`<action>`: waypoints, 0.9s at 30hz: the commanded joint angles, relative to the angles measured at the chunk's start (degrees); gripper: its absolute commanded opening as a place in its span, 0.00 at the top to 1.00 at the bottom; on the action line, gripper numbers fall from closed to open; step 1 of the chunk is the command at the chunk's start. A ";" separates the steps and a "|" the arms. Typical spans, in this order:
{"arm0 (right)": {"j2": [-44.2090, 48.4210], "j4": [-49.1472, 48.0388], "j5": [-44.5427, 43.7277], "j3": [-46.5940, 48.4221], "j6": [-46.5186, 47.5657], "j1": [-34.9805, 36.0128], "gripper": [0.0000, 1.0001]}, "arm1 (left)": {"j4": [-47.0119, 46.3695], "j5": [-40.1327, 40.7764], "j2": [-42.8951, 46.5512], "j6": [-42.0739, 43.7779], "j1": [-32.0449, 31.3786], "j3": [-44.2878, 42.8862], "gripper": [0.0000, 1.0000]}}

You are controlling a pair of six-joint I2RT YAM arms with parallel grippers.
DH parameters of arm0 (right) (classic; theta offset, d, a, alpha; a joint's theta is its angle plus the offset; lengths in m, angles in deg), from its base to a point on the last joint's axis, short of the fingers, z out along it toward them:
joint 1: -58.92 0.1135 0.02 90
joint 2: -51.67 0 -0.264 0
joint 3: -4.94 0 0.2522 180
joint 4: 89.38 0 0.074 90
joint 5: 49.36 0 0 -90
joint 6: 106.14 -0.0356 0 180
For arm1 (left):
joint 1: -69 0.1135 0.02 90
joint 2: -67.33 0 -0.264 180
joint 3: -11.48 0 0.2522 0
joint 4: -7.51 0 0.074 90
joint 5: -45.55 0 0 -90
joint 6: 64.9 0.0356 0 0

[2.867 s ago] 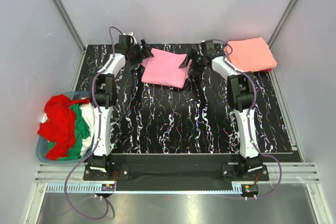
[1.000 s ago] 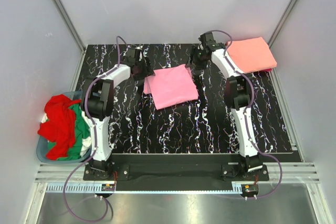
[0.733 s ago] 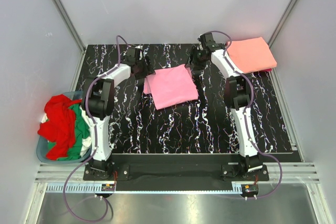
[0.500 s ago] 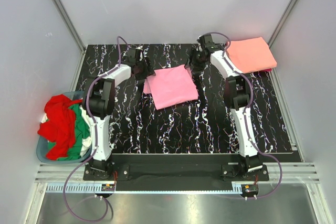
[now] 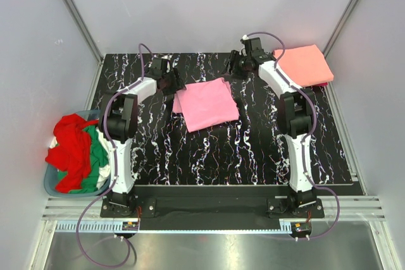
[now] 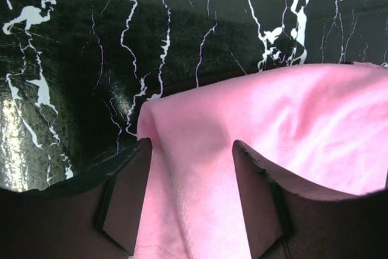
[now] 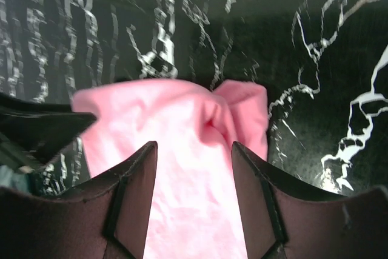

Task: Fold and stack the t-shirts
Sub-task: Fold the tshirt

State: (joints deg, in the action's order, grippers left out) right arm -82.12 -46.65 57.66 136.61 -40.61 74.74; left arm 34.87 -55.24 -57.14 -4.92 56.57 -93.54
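Pink t-shirt [image 5: 205, 102] lies folded on the desk [image 5: 253, 143], with left hand [image 6: 193, 207] and right hand [image 7: 193, 201] both spread and empty; folding seems finished, so next comes gripping its edges and stacking it onto the salmon-orange t-shirt [image 5: 305, 64].

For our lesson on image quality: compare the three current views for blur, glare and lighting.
Right wrist view: soft and smeared, the pink t-shirt has fuzzy edges and the marble veins streak. Left wrist view: sharp, with a bright glare patch on the table at lower left. Top view: evenly lit and crisp, with only faint shadows.
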 commanded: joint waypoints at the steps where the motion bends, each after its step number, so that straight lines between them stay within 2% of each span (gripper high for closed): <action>1: 4.43 -4.81 0.03 1.27 -0.76 0.71 0.41 | -2.53 -1.61 -0.43 -0.04 0.30 -1.29 0.39; 6: -0.05 -1.20 0.30 5.66 -1.46 0.80 0.41 | -2.80 -1.87 -0.43 -0.48 0.21 -1.28 0.40; 15: -3.57 -1.20 1.35 6.45 -1.90 1.50 0.47 | -3.23 -2.75 -0.95 -0.83 0.21 -2.25 0.41; 27: -6.83 0.38 2.05 9.09 -2.07 1.85 0.49 | -3.59 -4.07 -1.48 -1.53 0.21 -3.57 0.46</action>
State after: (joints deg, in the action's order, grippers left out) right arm -88.35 -45.80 58.31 142.12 -42.14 75.78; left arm 34.42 -57.53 -58.41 -6.04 56.59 -94.17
